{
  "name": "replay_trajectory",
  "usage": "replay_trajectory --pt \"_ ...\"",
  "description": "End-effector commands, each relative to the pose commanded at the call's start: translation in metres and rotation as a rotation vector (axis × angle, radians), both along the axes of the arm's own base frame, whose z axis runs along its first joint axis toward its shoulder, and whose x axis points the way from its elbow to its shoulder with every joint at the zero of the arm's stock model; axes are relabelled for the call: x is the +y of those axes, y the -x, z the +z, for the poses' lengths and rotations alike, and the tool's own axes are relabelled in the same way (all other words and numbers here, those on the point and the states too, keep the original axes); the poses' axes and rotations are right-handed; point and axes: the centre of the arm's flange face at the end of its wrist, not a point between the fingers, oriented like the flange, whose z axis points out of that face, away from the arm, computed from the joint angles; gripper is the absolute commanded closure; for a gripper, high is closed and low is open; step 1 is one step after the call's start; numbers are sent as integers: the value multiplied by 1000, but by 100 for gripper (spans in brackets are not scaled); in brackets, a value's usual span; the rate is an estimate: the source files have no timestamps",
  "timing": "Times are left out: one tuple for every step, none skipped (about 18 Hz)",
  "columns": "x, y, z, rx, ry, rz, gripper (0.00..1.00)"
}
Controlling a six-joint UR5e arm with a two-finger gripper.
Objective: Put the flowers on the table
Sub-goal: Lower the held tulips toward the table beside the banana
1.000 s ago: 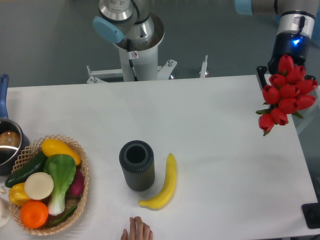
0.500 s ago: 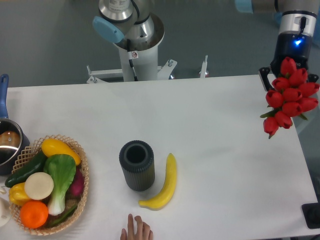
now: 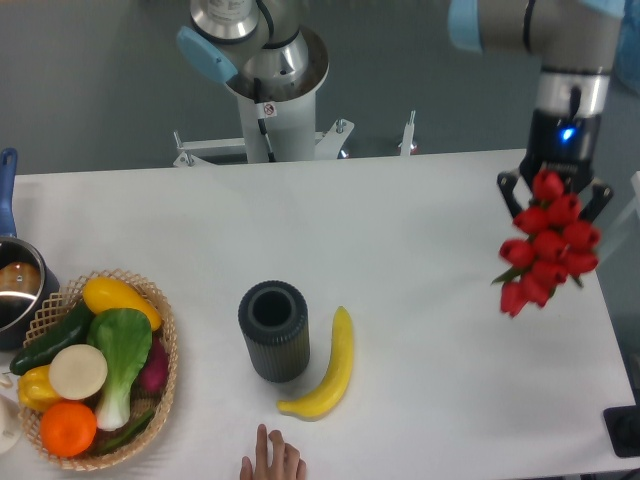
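Observation:
The flowers (image 3: 542, 245), a bunch of red tulip buds with a few green leaves, hang in the air over the right part of the white table (image 3: 430, 340). My gripper (image 3: 555, 192) points down from the arm at the upper right and is shut on the flowers near their top. Its dark fingers (image 3: 508, 190) show on both sides of the uppermost buds. The stems are hidden behind the buds and the gripper.
A dark ribbed cylinder vase (image 3: 273, 330) stands mid-table with a banana (image 3: 328, 368) beside it. A wicker basket (image 3: 164, 390) of vegetables and fruit sits front left, a pot (image 3: 15, 290) at the left edge. A person's fingers (image 3: 270, 461) reach in at the front edge.
The arm has swung left and forward, carrying the flowers from the table's right edge to a spot over the table surface. The grip has stayed shut.

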Motion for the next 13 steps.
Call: replay_trajectory --pt "3 2 -9 -12 5 -6 70" --pt "8 4 -21 -28 13 -12 70" --pt "19 5 -33 -43 18 -27 70" --pt "25 8 -41 -51 22 -35 70" --pt "31 11 -47 -57 25 -41 70" --pt "36 17 -55 -65 27 -44 70" --pt "40 23 -65 -73 31 -47 70" --pt "44 28 -76 -78 50 -46 70" --pt "49 32 -86 -79 77 -44 69" --pt "55 32 -92 -73 101 -46 69" --pt "56 34 -96 -73 116 -43 69" --pt "56 34 -100 -78 120 -44 69" --pt "57 35 -104 -82 123 -44 69"
